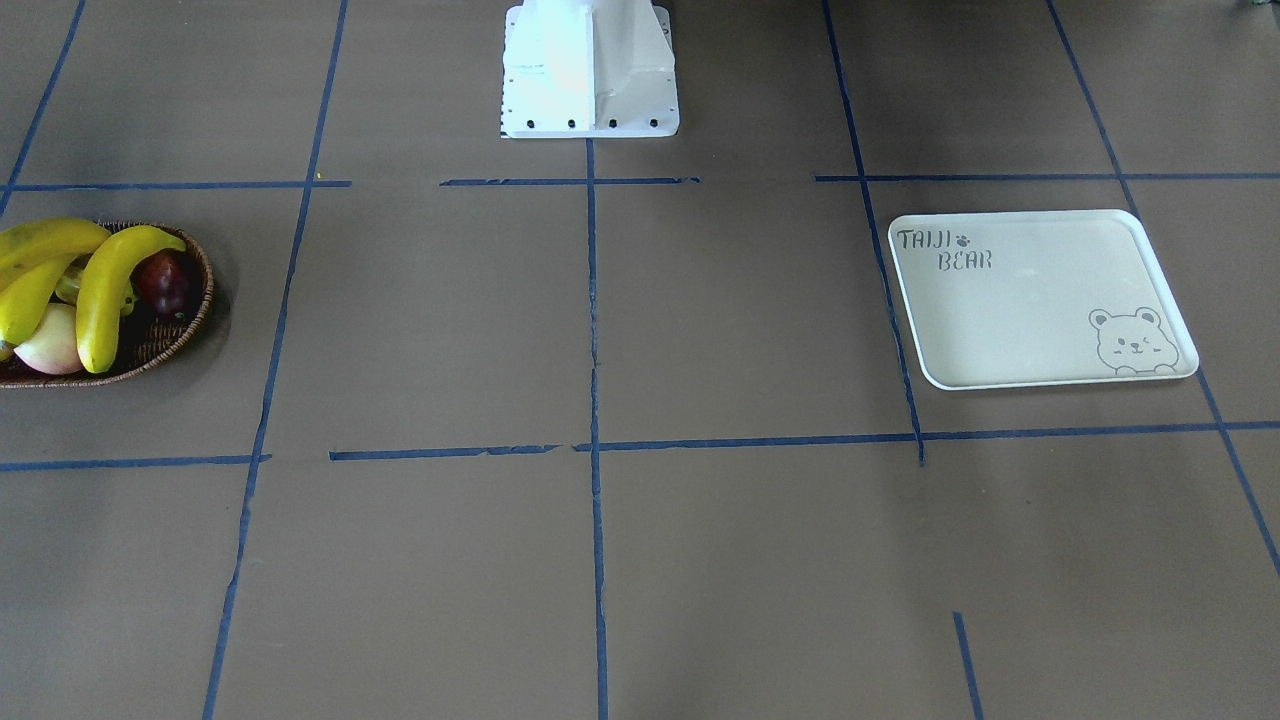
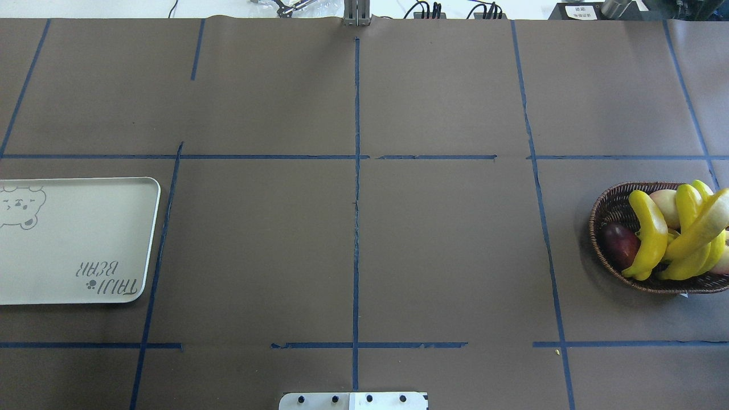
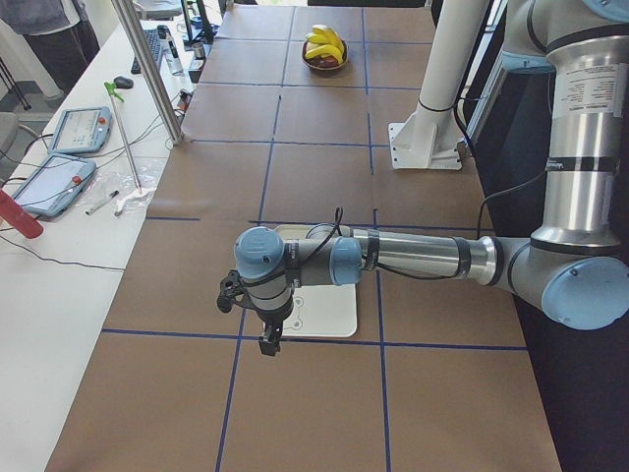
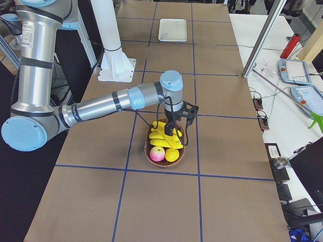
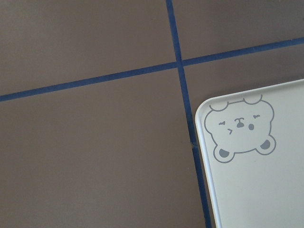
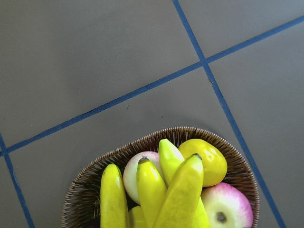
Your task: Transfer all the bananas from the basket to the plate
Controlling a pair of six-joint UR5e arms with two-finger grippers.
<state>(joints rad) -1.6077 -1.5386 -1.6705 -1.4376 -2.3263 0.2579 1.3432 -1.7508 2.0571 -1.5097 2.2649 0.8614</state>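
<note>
Front-facing view: the bananas (image 1: 105, 300) lie heaped in the basket (image 1: 197, 300) at the desk (image 1: 600, 320) end on the robot's right, over a dark red fruit (image 1: 165, 282) and a pale pink fruit (image 1: 50, 348). The plate (image 1: 1040, 300) sits well apart at the opposite end and carries no banana. Overhead view: the banana long axes run roughly from the far edge toward the robot, slightly fanned. Exterior left view: the left arm (image 3: 423, 256) holds its jaws above the plate's corner; their opening cannot be told. Exterior right view: the right arm (image 4: 111, 103) holds its jaws directly above the heap; they are parted. Right wrist view: the banana tips fill the lower centre. Judgement: the right arm is nearer and should descend, closing across a banana's short axis.
</note>
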